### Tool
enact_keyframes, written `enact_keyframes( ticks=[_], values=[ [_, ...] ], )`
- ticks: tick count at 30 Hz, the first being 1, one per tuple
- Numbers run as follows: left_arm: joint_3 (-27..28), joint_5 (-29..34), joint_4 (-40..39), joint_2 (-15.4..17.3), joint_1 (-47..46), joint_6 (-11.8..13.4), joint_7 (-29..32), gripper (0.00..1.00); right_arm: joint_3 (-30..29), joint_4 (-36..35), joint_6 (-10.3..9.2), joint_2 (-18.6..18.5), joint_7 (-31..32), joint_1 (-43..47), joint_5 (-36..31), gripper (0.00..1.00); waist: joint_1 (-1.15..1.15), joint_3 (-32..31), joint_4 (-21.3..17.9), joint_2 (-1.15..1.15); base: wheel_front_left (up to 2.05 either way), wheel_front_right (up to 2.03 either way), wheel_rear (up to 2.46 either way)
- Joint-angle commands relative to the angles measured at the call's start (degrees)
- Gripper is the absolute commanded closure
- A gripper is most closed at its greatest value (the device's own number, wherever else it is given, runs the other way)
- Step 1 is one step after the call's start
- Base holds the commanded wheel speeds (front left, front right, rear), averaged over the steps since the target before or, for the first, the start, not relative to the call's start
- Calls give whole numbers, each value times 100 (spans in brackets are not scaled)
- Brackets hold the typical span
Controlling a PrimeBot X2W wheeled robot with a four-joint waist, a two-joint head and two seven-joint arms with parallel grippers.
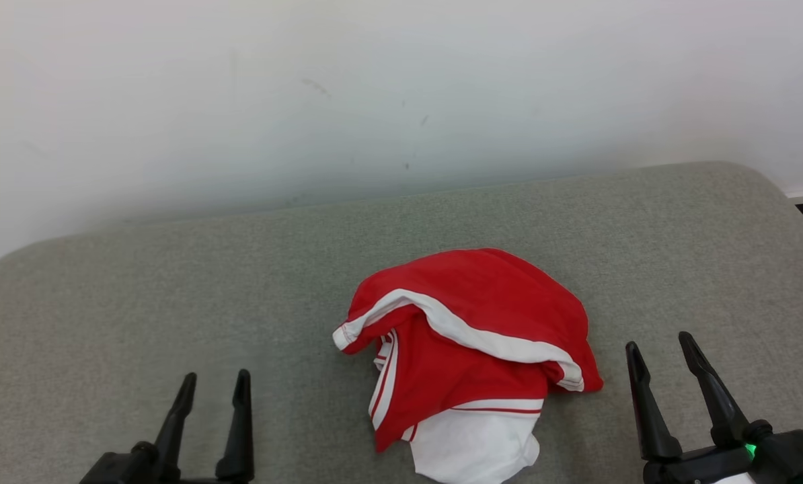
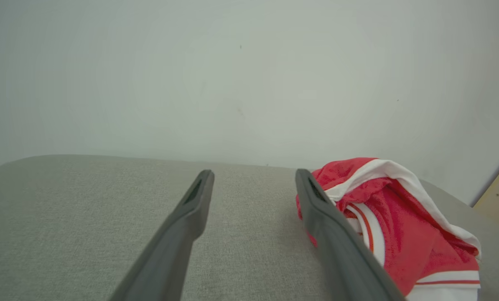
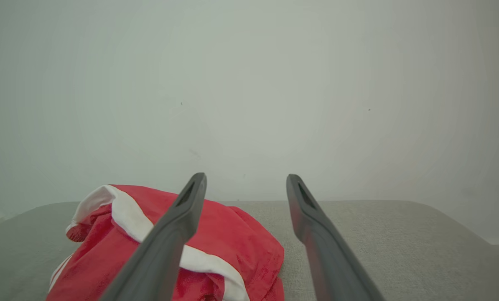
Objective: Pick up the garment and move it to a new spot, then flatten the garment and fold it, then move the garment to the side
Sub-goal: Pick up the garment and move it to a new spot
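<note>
So the garment (image 1: 469, 336), red with white trim, sits in a crumpled heap on the grey padded surface (image 1: 173, 302), between the two grippers and a bit closer to the right one. Left gripper (image 1: 215, 376) is spread wide with nothing in it, off to the heap's left. Right gripper (image 1: 658, 339) is wide too, empty, near the heap's right edge, not touching. Pale wall (image 1: 374, 87) behind.

Bare indoor test setup, lab-like: grey fabric-covered bench (image 1: 105, 323) with rounded corners, set against a plain, scuffed white wall (image 1: 401, 81).
</note>
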Motion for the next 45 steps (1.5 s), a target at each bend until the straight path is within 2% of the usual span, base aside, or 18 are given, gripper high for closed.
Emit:
enact_keyframes(
  ticks=[1, 4, 10, 19, 24, 34, 45],
  values=[
    [165, 15, 17, -110, 51, -89, -3, 0, -60, 12, -10, -22, -18, 92, 18, 0, 0, 1, 29, 0, 0, 0, 0],
    [329, 131, 60, -351, 109, -256, -3, 0, -105, 50, -10, -10, -18, 143, 10, 0, 0, -17, 85, 0, 0, 0, 0],
    [559, 328, 166, -531, -91, -565, -3, 0, -57, 100, -10, -22, -18, 91, -5, 0, 0, -51, 103, 0, 0, 0, 0],
    [687, 475, 249, -624, -127, -732, -3, 0, 31, 155, -10, -26, -18, 13, 31, 0, 0, -44, 24, 0, 0, 0, 0],
    [465, 362, 553, -642, -147, -847, -3, 0, 54, 170, -10, -46, -18, -43, 35, 0, 0, -31, -25, 0, 0, 0, 0],
    [-209, 255, 1492, -366, -806, -991, 740, 0, 146, 200, -10, -34, -18, -167, 84, 0, 0, 55, -304, 0, 0, 0, 0],
    [-608, 578, 2060, 50, -1638, -1004, 1366, 0, 170, 218, -10, 56, -18, -293, 115, 0, 0, 194, -651, 0, 0, 0, 0]
  ],
)
